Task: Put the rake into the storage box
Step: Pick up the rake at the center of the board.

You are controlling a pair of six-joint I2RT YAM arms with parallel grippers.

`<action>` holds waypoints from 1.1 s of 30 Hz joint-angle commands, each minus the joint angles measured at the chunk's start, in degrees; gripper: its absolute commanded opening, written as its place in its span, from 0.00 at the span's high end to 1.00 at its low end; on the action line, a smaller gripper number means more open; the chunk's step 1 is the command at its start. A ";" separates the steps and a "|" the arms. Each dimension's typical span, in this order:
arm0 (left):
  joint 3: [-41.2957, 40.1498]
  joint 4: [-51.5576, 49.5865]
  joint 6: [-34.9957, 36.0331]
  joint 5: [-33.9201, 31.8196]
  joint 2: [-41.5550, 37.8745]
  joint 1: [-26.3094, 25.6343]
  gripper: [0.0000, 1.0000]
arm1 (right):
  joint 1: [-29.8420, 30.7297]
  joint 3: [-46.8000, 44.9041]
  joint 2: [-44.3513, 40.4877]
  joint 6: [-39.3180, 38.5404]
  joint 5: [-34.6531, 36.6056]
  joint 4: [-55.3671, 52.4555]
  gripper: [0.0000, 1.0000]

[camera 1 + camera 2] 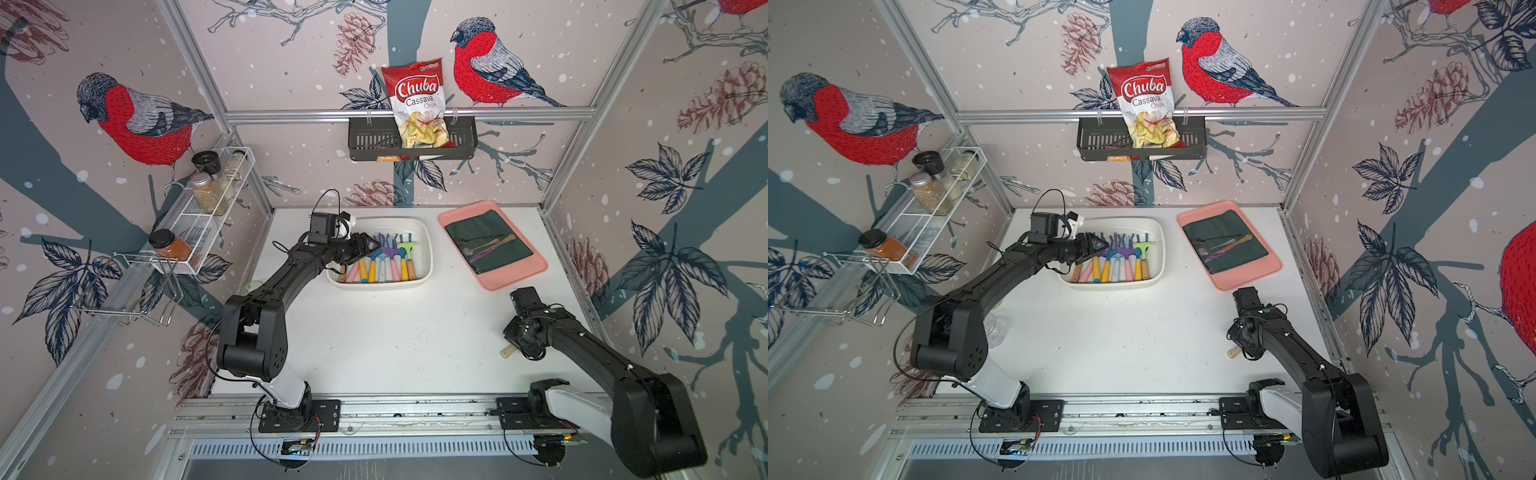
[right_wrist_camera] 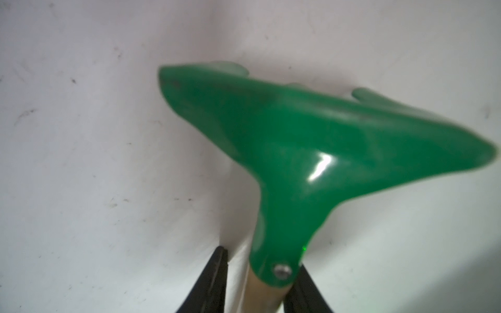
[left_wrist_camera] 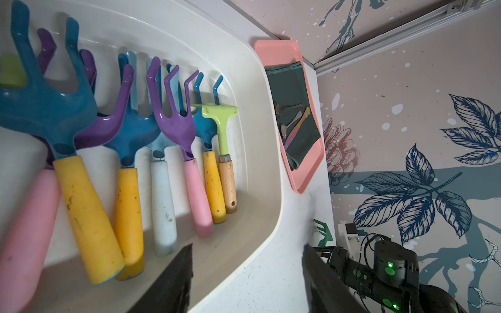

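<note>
The white table (image 1: 395, 332) carries the storage box (image 1: 386, 220) toward its back, filled with a row of coloured hand tools (image 1: 382, 257). A pink tray (image 1: 498, 286) sits beside the box.

The left gripper (image 1: 368, 245) hangs over the box's left end with its jaws spread wide and nothing between them, as the left wrist view shows (image 3: 247, 249).

The right gripper (image 1: 521, 332) points down at the table, well apart from the box and near the tray's front corner. The rake (image 2: 311, 141) lies on the table beneath it. The right gripper's jaws stand narrow on either side of the wooden handle, just below the green head. A sliver of table shows beside one finger (image 2: 214, 281), so I cannot tell whether they clamp it. In both top views only the handle's end (image 1: 1233, 352) pokes out from under the wrist.
</note>
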 commanded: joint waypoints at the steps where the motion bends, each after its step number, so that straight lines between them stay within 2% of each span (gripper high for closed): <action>1: -0.53 1.44 0.00 0.90 -1.78 -0.04 0.36 | 2.21 -2.32 1.04 3.01 -11.86 1.04 0.66; 3: -0.84 1.21 -0.29 0.95 -2.94 -0.06 0.36 | 3.81 -2.27 0.55 3.58 -11.84 1.23 0.70; 5: -1.18 1.14 -0.80 1.18 -4.07 -0.33 0.36 | 5.19 -1.66 -0.37 3.73 -11.82 1.04 0.79; 8: -2.12 1.85 -2.01 1.36 -5.91 -0.91 0.36 | 7.16 -0.47 -2.19 4.01 -11.47 0.35 0.85; 13: -3.95 3.99 -4.81 3.30 -7.80 -2.59 0.35 | 9.86 2.89 -5.57 3.18 -11.26 -1.77 0.88; 17: -3.90 6.30 -7.43 4.30 -8.80 -4.55 0.35 | 13.60 10.21 -8.11 0.17 -10.95 -3.99 0.88; 20: -3.44 8.45 -9.63 4.74 -8.96 -5.99 0.35 | 16.70 15.87 -8.55 -2.63 -13.71 -0.59 0.91; 24: -3.61 12.26 -13.00 4.82 -9.08 -7.71 0.35 | 22.91 24.40 -3.82 -5.04 -15.05 5.48 0.92; 28: -3.20 13.16 -13.86 3.25 -9.01 -9.24 0.35 | 27.27 31.20 3.59 -9.20 -19.66 9.59 0.90; 33: -1.94 11.67 -12.61 0.25 -8.40 -11.74 0.35 | 30.90 40.49 14.51 -11.91 -19.23 6.23 0.90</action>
